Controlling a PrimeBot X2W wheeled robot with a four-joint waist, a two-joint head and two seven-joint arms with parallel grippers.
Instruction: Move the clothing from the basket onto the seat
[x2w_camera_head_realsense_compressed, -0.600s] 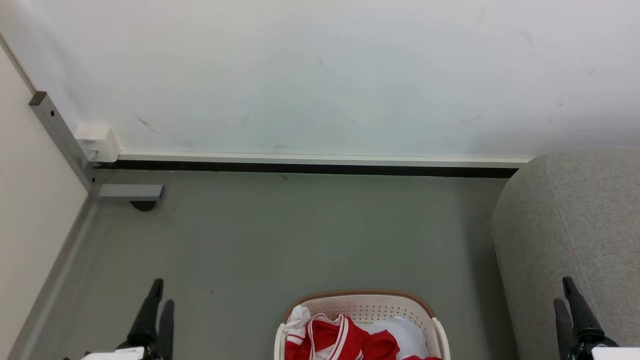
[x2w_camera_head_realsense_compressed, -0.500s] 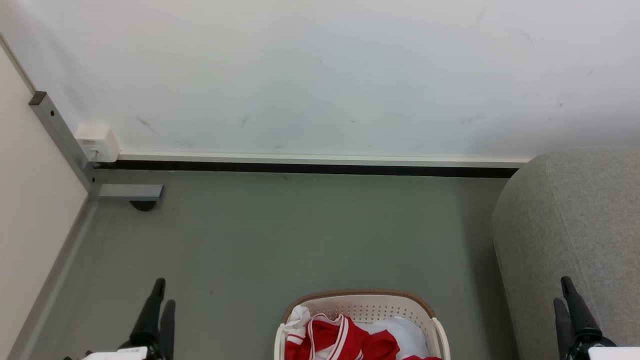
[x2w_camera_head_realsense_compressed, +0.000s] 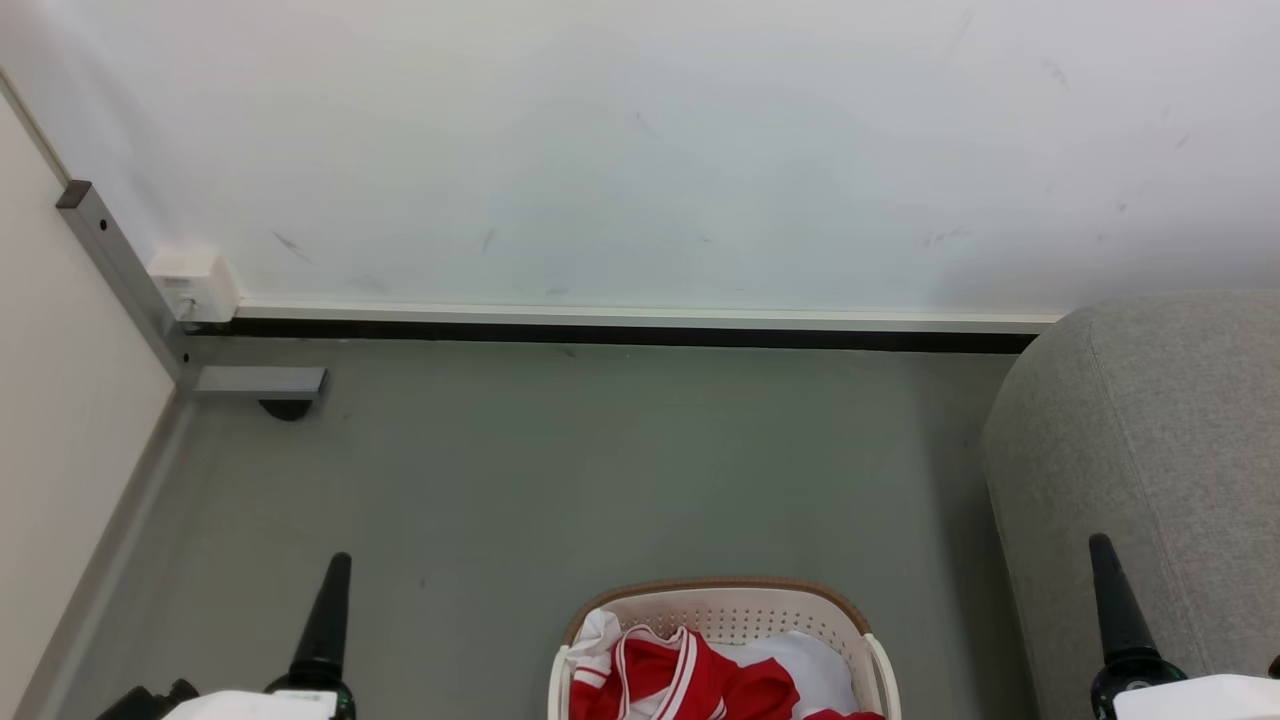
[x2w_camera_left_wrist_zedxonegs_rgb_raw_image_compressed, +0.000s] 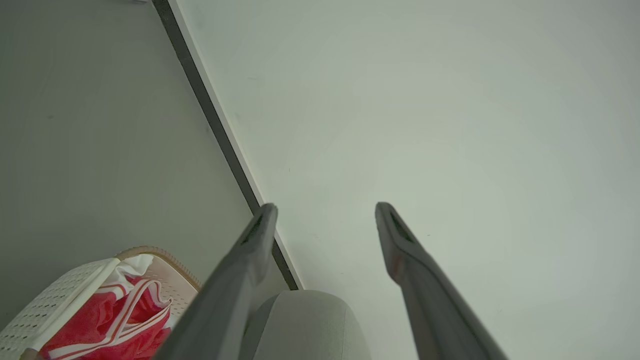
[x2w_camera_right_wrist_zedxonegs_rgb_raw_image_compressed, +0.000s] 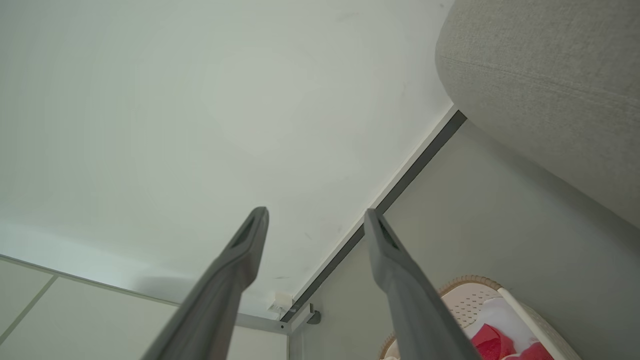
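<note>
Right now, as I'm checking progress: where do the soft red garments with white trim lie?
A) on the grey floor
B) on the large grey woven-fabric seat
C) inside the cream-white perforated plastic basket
C: the red garments sit within the basket walls, none on what shows of the seat.

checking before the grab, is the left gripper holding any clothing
No, the left gripper stands open and empty, while the clothing lies in the basket.

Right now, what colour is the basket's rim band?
The rim band is brown; head view shows it best.
</note>
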